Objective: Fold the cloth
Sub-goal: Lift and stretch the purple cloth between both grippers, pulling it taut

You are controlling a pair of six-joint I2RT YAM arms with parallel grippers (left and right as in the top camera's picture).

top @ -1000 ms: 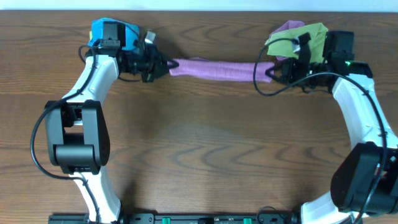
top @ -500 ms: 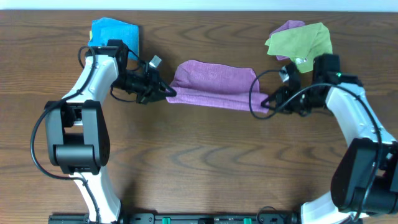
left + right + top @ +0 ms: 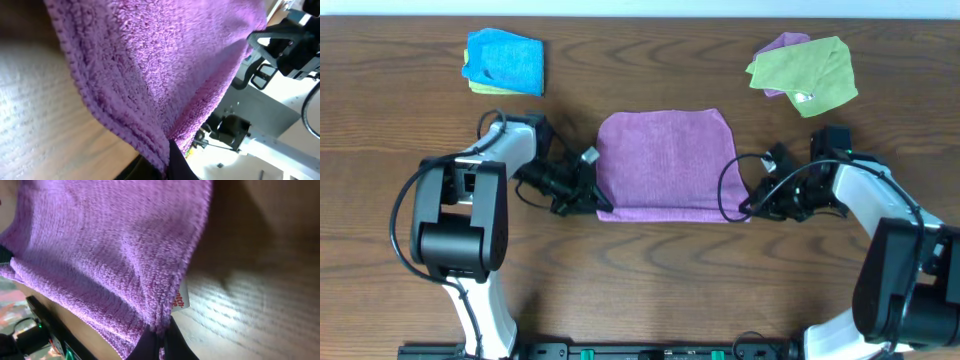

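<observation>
The left gripper (image 3: 599,206) and the right gripper (image 3: 748,209) each pinch a lower corner of the purple cloth (image 3: 665,160), which lies spread flat on the wooden table (image 3: 650,285) at mid-frame in the overhead view.

The cloth (image 3: 665,160) lies flat at the centre of the tabletop (image 3: 640,285), between the two arms. The left hand (image 3: 592,203) sits at its near-left corner and the right hand (image 3: 752,208) at its near-right corner, each pinching the near edge. Behind and to the left, well apart from the cloth, rests a folded stack (image 3: 503,62). Behind and to the right is a loose heap (image 3: 805,68) — one piece lying on another. A label (image 3: 180,299) sits just beside the right-hand corner.
</observation>
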